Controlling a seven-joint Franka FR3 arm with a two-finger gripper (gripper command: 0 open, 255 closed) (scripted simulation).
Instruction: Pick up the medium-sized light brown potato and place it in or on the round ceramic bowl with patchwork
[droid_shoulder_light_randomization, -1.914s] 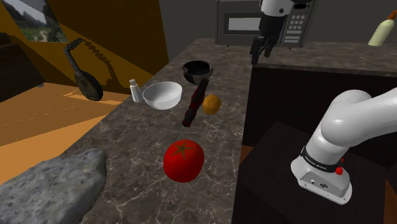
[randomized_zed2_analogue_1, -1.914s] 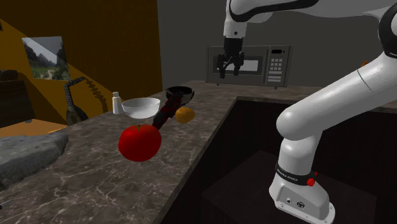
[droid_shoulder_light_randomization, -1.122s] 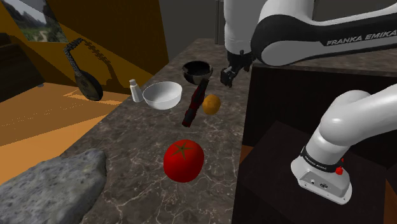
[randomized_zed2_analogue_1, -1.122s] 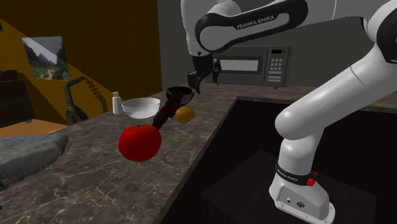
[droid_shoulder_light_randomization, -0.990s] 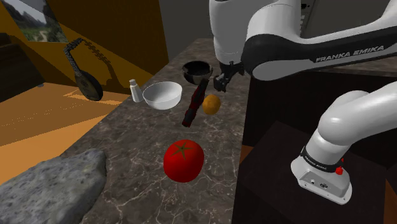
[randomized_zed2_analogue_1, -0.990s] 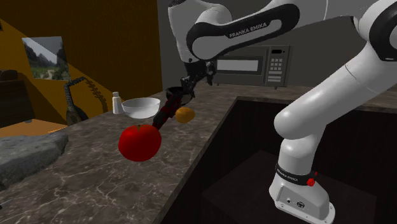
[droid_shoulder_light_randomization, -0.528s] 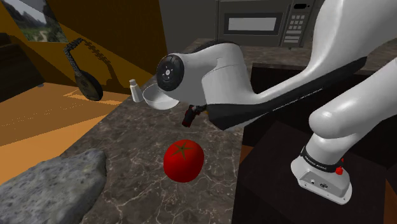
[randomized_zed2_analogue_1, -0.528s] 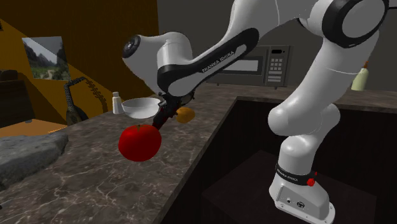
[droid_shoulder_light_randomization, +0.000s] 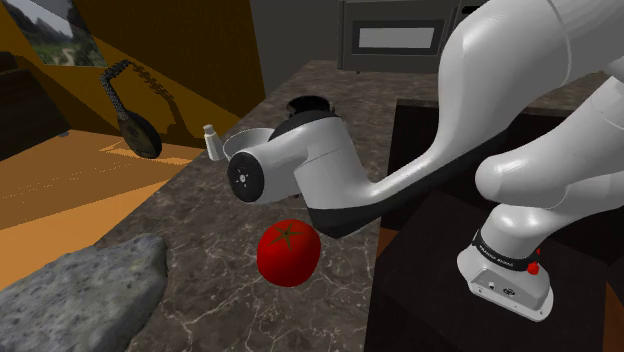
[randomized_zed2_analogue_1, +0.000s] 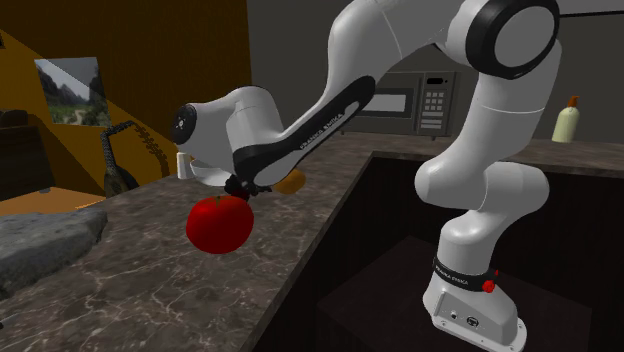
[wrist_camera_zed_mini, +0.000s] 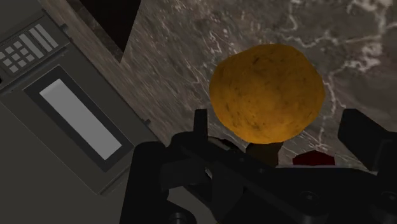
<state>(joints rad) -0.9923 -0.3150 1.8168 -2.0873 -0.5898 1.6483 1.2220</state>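
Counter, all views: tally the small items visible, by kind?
potato: 1
tomato: 1
bowls: 2, one dark, one white partly behind the arm
shaker: 1
bottle: 1
Total: 6

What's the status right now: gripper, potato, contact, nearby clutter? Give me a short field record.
gripper: open, fingers standing apart
potato: orange-brown, lying on the marbled counter, lined up between the fingers
contact: none visible; a gap shows at each finger
nearby: red tomato, dark bowl, white shaker
task state: potato not yet grasped
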